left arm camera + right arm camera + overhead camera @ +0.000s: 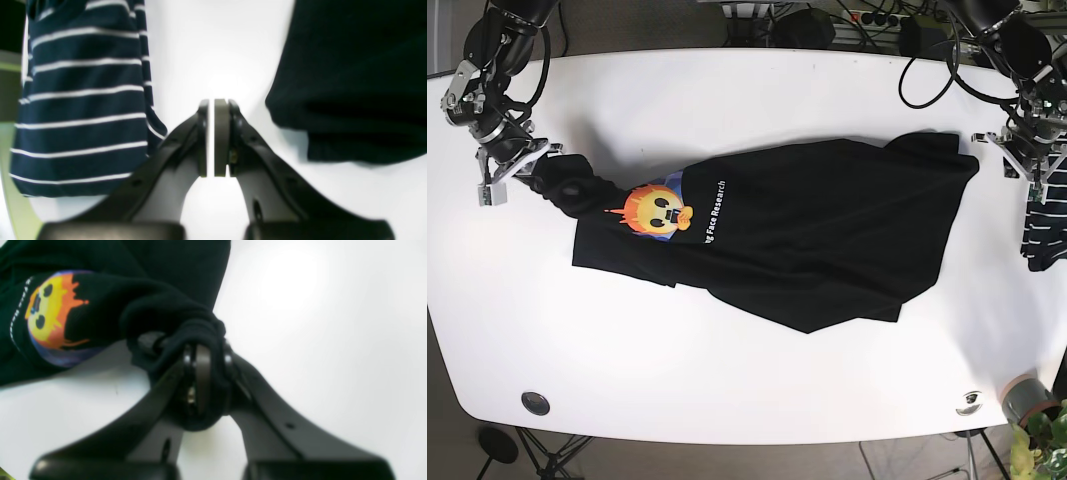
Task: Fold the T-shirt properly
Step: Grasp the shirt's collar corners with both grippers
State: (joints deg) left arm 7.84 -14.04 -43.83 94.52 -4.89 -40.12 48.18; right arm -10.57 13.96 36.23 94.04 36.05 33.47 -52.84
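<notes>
The black T-shirt [817, 240] lies spread across the middle of the white bench [727, 90], print side up, with the yellow-and-orange face graphic [655, 210] near its left end in the base view. It is not folded: the cloth is rumpled, one edge overlaps loosely near the graphic, and no clean crease or stacked layer shows.

The right claw [203, 373] sits at the end of the shirt beyond the graphic and is clamped on a bunched wad of black fabric, which wraps around its tips. The left claw [213, 136] is off the shirt's opposite end, over bare bench, its pads drawn together with only a thin slit between them and nothing gripped. A striped garment [83, 100] lies just beyond it, apart from the shirt.

By my judgement the task is at its start: flattening, the folds and final squaring are all left.
</notes>
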